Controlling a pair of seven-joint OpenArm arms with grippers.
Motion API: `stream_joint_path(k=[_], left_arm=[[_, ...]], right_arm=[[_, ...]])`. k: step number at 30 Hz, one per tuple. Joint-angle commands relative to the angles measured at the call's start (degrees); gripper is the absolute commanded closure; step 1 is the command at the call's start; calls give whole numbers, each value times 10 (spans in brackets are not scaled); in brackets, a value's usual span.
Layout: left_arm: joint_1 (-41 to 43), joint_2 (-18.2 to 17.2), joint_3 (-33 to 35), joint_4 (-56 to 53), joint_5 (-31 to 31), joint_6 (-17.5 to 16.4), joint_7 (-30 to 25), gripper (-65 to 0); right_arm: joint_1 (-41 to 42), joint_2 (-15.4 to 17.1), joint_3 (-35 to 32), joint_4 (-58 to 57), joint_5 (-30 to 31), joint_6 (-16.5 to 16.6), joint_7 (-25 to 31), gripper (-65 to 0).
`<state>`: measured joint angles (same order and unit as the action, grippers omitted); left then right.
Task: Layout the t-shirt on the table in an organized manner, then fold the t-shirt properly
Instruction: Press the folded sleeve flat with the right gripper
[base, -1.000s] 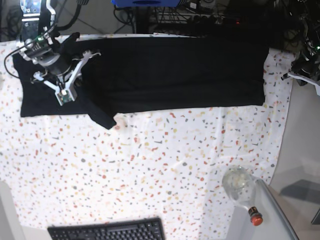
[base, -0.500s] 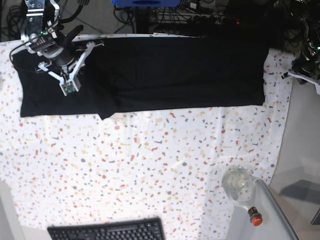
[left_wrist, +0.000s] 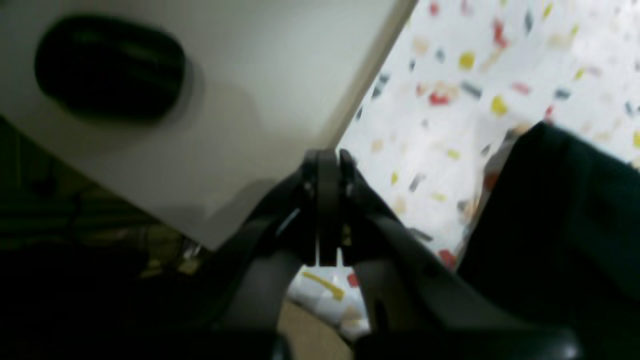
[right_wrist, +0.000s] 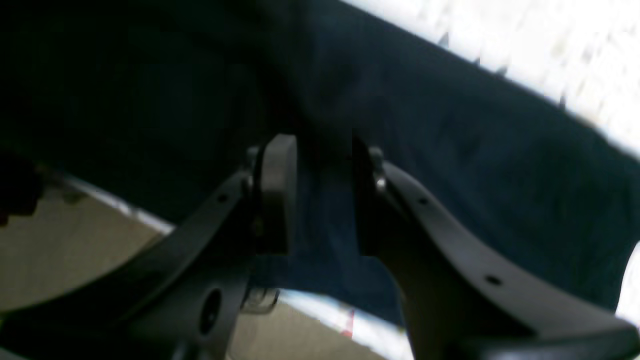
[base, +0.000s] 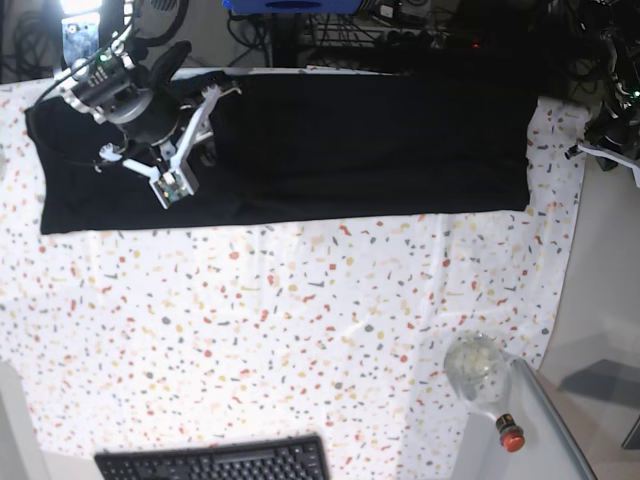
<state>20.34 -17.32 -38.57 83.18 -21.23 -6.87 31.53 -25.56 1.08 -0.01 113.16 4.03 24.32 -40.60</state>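
Note:
The black t-shirt (base: 370, 150) lies flat in a long band along the far side of the speckled table (base: 300, 330), its lower edge straight. My right arm (base: 150, 120) hovers over the shirt's left part. In the right wrist view my right gripper (right_wrist: 320, 150) is open just above the black fabric (right_wrist: 475, 160), with nothing pinched between its fingers. My left gripper (left_wrist: 327, 160) is shut and empty, at the table's right edge beside the shirt's corner (left_wrist: 575, 225). In the base view only the left arm (base: 615, 135) shows there.
A black keyboard (base: 215, 462) lies at the near edge. A clear glass bottle (base: 478, 370) with a red cap stands near the table's right corner. A plain grey side surface (base: 600, 300) borders the right; a dark oval object (left_wrist: 110, 75) rests on it. Cables crowd the far edge.
The shirt flap that stuck out below the lower left edge is gone; the edge is now straight. My right arm rose, then shifted right, and its jaws opened. The left arm stayed put.

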Motion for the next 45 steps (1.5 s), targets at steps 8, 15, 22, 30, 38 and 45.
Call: stream_joint_path(k=[8, 15, 22, 30, 38, 45], left_arm=[[18, 3, 1, 5, -3, 1, -9, 0], [13, 8, 0, 4, -3, 1, -9, 0], [13, 8, 0, 2, -3, 1, -9, 0], [13, 8, 0, 2, -3, 1, -9, 0], [6, 9, 1, 2, -3, 1, -8, 0], [6, 9, 1, 2, -3, 1, -8, 0]], right_arm=[[59, -2, -1, -76, 1, 0, 18, 0], [35, -30, -13, -62, 0, 0, 18, 0], [105, -15, -17, -172, -2, -2, 21, 0], [189, 1, 59, -280, -2, -1, 19, 0], [153, 15, 47, -206, -1, -1, 16, 0], [30, 9, 43, -41, 0, -1, -7, 0]])
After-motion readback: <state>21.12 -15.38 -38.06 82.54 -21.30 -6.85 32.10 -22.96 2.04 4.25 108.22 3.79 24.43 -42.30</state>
